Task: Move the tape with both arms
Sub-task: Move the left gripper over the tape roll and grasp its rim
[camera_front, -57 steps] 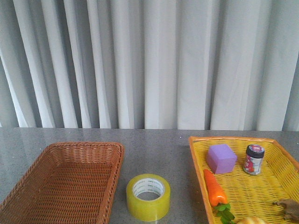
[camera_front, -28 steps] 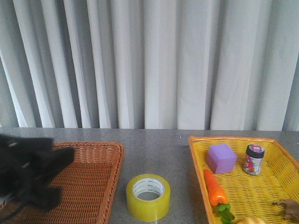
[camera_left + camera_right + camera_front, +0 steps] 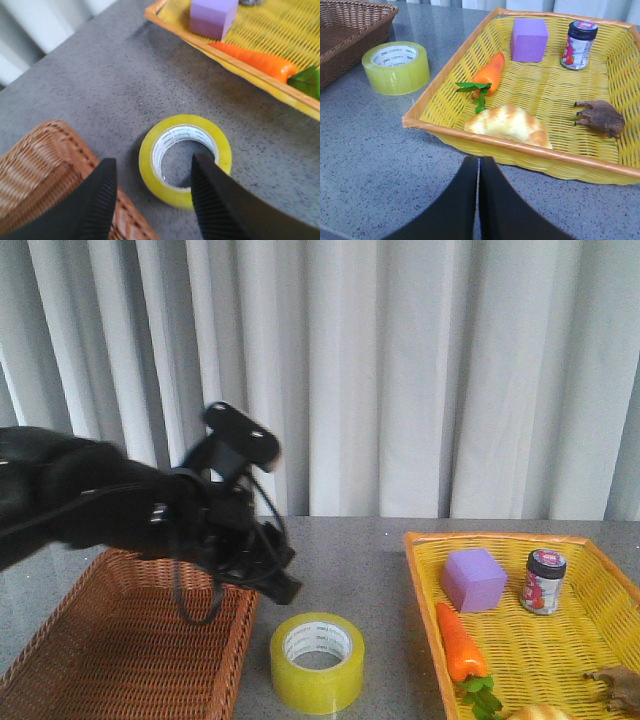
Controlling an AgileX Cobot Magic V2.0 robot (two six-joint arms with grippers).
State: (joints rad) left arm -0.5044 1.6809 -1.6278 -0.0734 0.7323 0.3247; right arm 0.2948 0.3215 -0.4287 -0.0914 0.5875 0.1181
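Observation:
The tape is a yellow roll with a white printed core, lying flat on the grey table between the two baskets. My left arm reaches in from the left, and its gripper hovers just above and left of the roll. In the left wrist view the left gripper is open and empty, with the tape below it between the fingertips. My right gripper is shut and empty, low over the table in front of the yellow basket. The tape lies far from it. The right gripper is out of the front view.
A brown wicker basket stands left of the tape, close under the left arm. A yellow basket on the right holds a purple block, a jar, a carrot, bread and a brown toy. A grey curtain hangs behind.
The left arm has swung in from the lower left, moved over the brown basket and reached toward the tape. The tape and basket items have not moved.

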